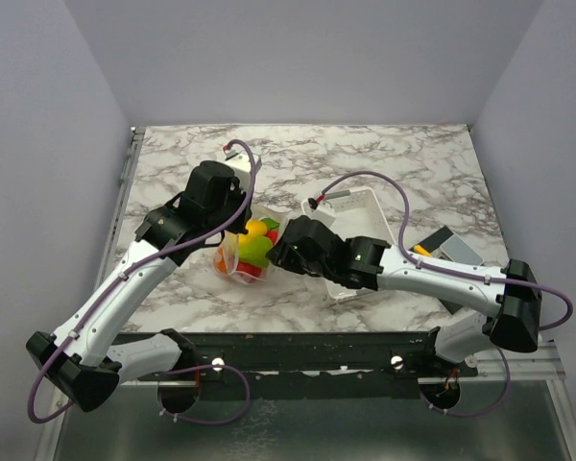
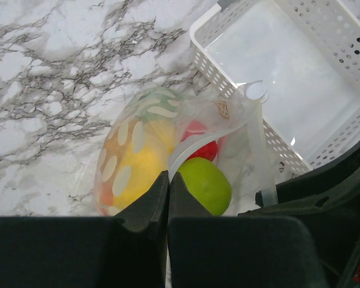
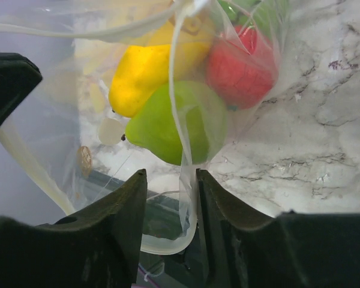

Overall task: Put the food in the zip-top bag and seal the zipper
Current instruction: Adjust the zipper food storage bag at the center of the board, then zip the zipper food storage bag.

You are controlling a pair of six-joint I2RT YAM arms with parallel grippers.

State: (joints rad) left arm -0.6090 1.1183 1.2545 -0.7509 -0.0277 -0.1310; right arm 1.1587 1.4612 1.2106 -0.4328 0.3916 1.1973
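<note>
Status: the food is inside the zip-top bag [image 1: 228,259], which sits on the marble table [image 1: 173,163] just left of the white slotted basket [image 2: 324,24]. Seen through the film: yellow fruit [image 3: 138,72], light green fruit [image 3: 162,123], red fruit [image 3: 243,60].

Left gripper [image 2: 168,180]: fingers pressed together, pinching the bag's rim where the white strip runs in. Right gripper [image 3: 171,186]: jaws apart, with the zipper [image 3: 188,198] hanging in the gap against one finger, not squeezed.

Seal: the wrinkled film hides how much of the strip is mated, but it is probably not shut along its full run.

Risks from here:
- Only one spot of the rim is pinched. The weight of the fruit could pull the film out of the left fingers, the bag would slump, and fruit could roll out of the mouth.
- The green fruit sits right behind the strip. If the right jaws close slightly off line, they would nip loose film or the fruit and make a crease, not a seal.
- A slack zipper would bunch if it is pressed or slid along. It needs tension from the left hold.
- The basket wall is close, so the bag could snag there.
</note>
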